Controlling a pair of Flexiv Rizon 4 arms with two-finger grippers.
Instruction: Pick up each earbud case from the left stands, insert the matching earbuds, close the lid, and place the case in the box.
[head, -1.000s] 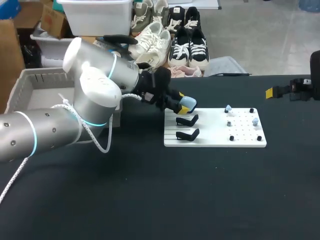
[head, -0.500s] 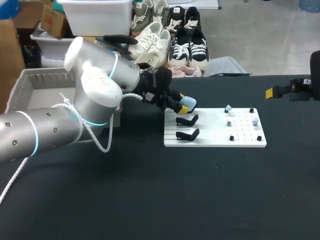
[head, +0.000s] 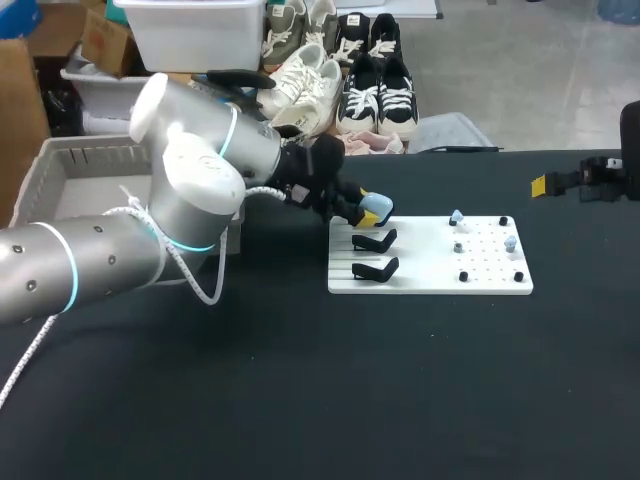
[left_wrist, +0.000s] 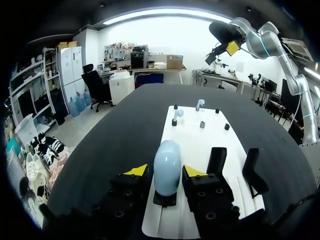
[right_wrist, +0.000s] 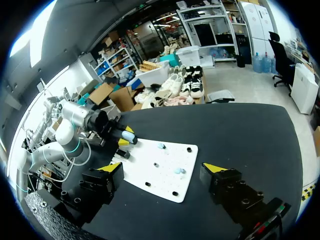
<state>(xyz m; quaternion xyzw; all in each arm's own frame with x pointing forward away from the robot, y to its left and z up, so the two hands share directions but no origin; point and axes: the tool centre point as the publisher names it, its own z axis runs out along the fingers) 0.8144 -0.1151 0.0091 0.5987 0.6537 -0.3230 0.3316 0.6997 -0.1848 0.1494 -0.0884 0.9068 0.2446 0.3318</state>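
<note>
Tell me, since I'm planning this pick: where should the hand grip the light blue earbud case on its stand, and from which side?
Grip the light blue case across its two sides at mid-height, coming in slanted downward from the stand end of the white board, where the left hand sits. It stands upright on its black stand, sides free, so it probably lifts straight up.

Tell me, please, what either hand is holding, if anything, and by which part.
The right hand holds nothing. The left hand flanks the light-blue earbud case at its sides, on its stand, but whether it grips cannot be told.
</note>
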